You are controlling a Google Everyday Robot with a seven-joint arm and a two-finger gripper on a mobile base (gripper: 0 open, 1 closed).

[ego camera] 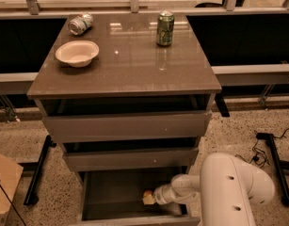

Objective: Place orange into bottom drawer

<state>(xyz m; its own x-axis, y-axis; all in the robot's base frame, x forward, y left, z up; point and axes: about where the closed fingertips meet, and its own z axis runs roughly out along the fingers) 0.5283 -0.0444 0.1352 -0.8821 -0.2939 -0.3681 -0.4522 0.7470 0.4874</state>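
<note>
One orange [147, 192] in the open bottom drawer [111, 192], right of centre, at the end effector [150, 198] tip. Can't tell if end effector is gripping it.

A single camera looked down steeply from above and in front of the table [134, 74], facing toward its far edge; it stood close enough that the table top filled the middle and the open bottom drawer [111, 194] ran to the near edge of view; the robot's arm [228, 187] bulked nearest at lower right, its gripper [151, 198] reaching left inside that drawer.
</note>
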